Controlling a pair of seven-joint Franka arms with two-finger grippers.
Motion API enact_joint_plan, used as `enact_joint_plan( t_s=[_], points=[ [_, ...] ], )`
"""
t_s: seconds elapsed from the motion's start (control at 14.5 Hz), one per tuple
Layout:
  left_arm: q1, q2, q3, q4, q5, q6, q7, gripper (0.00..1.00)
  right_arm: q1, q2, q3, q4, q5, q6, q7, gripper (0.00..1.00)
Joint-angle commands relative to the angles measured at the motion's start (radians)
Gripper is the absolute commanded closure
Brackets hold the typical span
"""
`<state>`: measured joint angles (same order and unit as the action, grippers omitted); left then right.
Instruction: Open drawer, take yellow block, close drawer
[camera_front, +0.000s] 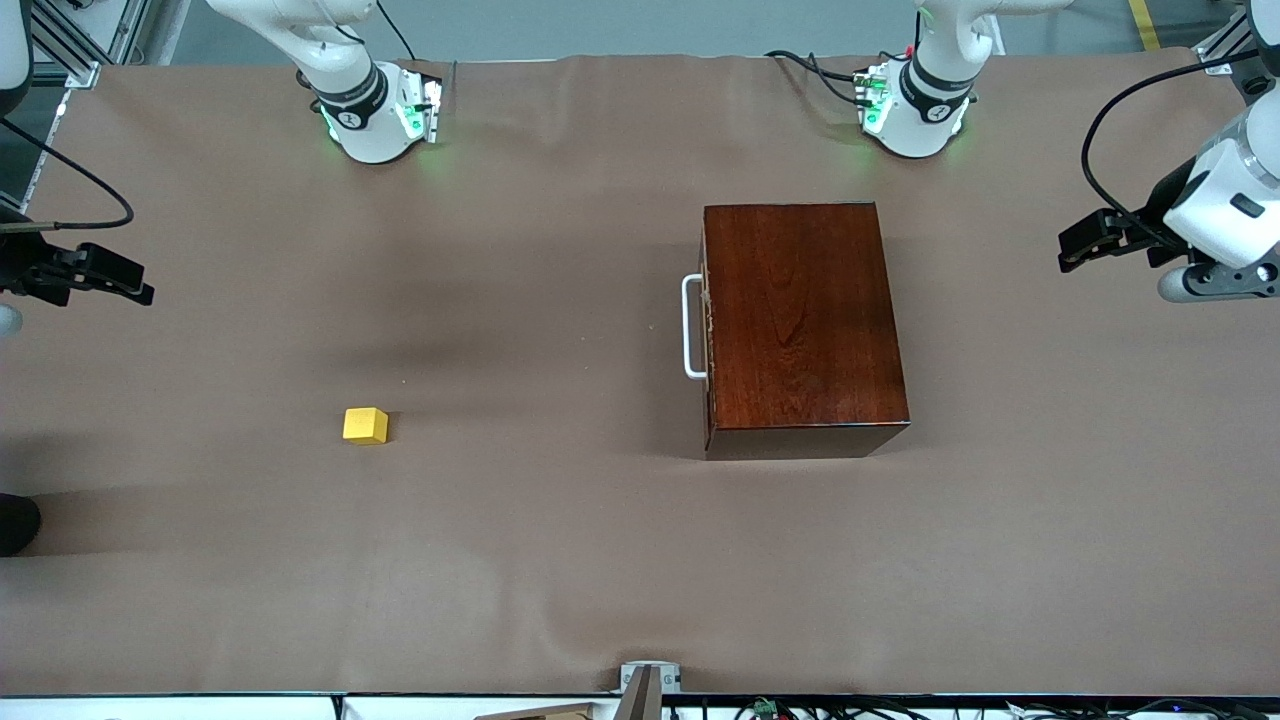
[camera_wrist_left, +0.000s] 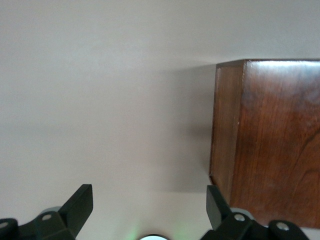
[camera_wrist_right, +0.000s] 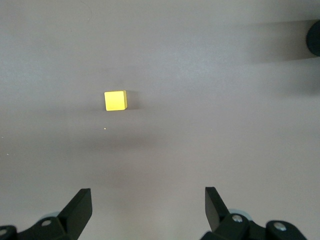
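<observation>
Left end effector (camera_wrist_left: 147, 210) fingers apart, empty, right end effector (camera_wrist_right: 147, 210) likewise, apparently touching nothing.

Both arms aside, raised, jaws apart

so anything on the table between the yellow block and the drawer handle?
Nothing. Front view shows only bare brown table cover between the yellow block and the closed drawer's white handle.
</observation>
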<state>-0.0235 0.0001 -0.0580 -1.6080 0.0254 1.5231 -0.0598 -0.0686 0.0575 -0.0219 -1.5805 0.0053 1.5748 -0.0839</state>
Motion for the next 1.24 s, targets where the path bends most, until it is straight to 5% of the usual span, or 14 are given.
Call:
enact_joint_plan(
  t_s=[0.0, 1.18],
  points=[
    [0.014, -0.031, -0.011, 0.000, 0.021, -0.001, 0.058, 0.00, 0.003, 0.001, 0.000, 0.007, -0.007, -0.012, -0.002, 0.00],
    [0.017, -0.018, -0.005, 0.042, 0.005, -0.009, 0.060, 0.00, 0.007, 0.004, 0.004, 0.007, -0.007, -0.004, -0.002, 0.00]
  ],
)
